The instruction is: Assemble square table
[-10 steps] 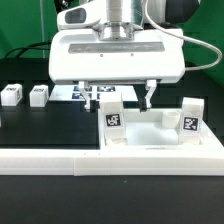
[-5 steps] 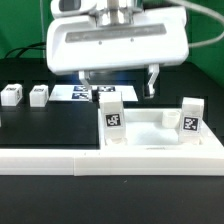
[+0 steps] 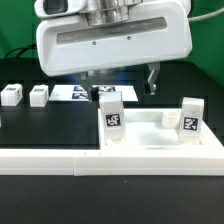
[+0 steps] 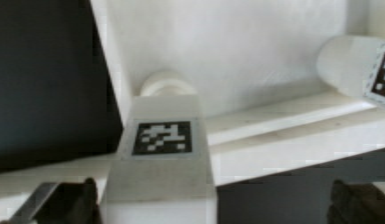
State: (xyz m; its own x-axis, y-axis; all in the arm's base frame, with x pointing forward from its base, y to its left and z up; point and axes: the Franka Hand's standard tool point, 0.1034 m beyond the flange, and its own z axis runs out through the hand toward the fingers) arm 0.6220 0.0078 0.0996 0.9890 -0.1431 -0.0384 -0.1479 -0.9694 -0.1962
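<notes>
The fingers stand wide open and hold nothing. They hang above a tagged leg standing upright on the square table.

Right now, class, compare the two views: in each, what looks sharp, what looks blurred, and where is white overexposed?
Exterior view: the upright leg and its tag are fairly crisp; the gripper body above is softer, its white a dull light grey, not overexposed. Wrist view: everything is soft, the close leg has a fuzzy tag, and the fingers are dark blurs.
</notes>
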